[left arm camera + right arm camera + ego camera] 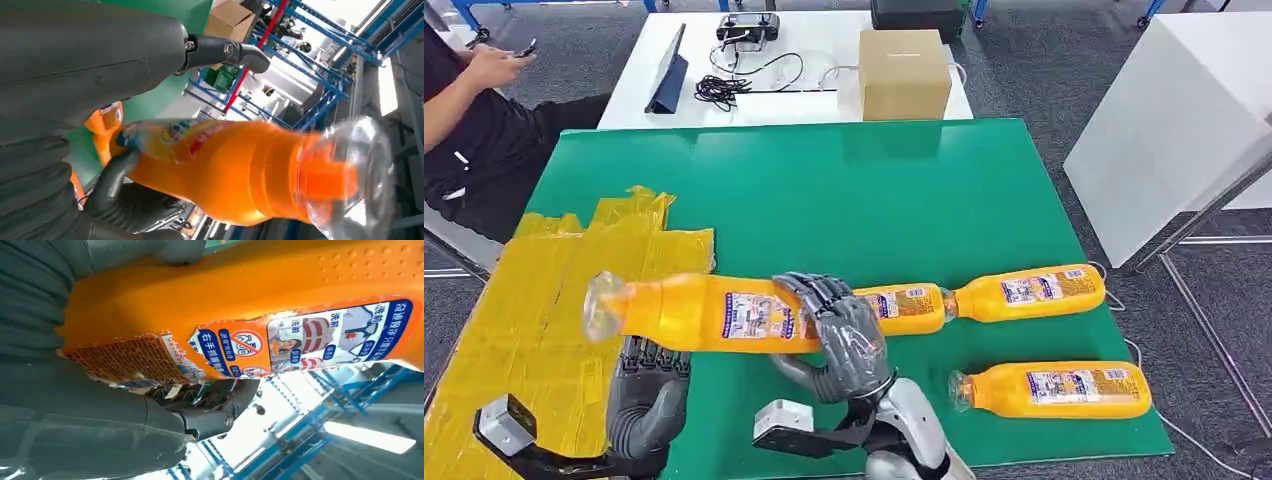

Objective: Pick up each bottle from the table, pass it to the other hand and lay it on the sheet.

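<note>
Mid-handover: the right hand (844, 335) grips the bottle (699, 312) aloft over the tabletop (844, 190); the left hand (649, 395) waits beneath, fingers apart, and must close before release toward the sheet (534, 300)

The right hand (125, 405), with its grey ribbed cover and thick grey thumb, is gripping an orange plastic bottle (240, 300) that is stretching across the upper frame. A torn label with blue and white print (320, 337) is running along its lower edge. Blurred blue metal racking (310, 440) is showing at lower right.
</note>
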You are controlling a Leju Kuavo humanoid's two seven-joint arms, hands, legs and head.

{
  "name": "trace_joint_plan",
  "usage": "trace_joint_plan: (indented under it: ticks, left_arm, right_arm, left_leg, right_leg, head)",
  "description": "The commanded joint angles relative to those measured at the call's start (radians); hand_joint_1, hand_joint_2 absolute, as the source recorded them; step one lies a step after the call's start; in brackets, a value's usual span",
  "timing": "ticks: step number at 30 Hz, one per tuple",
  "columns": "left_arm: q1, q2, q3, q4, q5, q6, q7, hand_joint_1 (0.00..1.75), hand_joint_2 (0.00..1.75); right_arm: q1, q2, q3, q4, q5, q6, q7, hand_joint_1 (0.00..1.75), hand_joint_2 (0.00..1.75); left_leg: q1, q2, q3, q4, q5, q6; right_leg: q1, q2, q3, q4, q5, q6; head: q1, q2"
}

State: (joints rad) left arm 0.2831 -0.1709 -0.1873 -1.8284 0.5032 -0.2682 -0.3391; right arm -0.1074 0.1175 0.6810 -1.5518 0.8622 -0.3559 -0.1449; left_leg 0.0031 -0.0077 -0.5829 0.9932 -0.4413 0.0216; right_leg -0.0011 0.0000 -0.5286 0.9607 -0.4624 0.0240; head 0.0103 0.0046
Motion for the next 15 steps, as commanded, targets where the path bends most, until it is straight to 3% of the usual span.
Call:
trace_joint_plan:
  ticks: [1,14,15]
  left_arm:
    - [-0.016,0.009,0.037,0.043,0.004,-0.005,0.005,0.0,1.75]
    - [0.003,-0.041,0.132,0.018,-0.015,0.005,-0.007,0.0,1.75]
    - [0.002,-0.047,0.141,0.018,-0.014,0.01,-0.01,1.68,1.75]
  right_arm:
    - [-0.103,0.002,0.153,0.155,0.092,0.038,0.058,1.75,1.75]
    - [-0.171,0.002,0.317,0.239,0.058,0.163,0.063,1.75,1.75]
    - [-0.172,0.003,0.32,0.242,0.051,0.165,0.062,1.75,1.75]
  left_leg:
    - [0.001,0.003,0.005,-0.002,-0.001,-0.001]
    - [0.001,0.002,0.005,-0.002,-0.001,-0.001]
    - [0.001,0.002,0.005,-0.002,-0.001,-0.001]
  right_leg:
    - [0.001,0.003,0.004,-0.002,0.0,0.0]
    - [0.001,0.001,0.005,-0.002,0.0,0.0]
    - [0.001,0.002,0.005,-0.003,0.0,0.0]
  head:
    - [0.0,0.0]
    - [0.0,0.0]
    - [0.0,0.0]
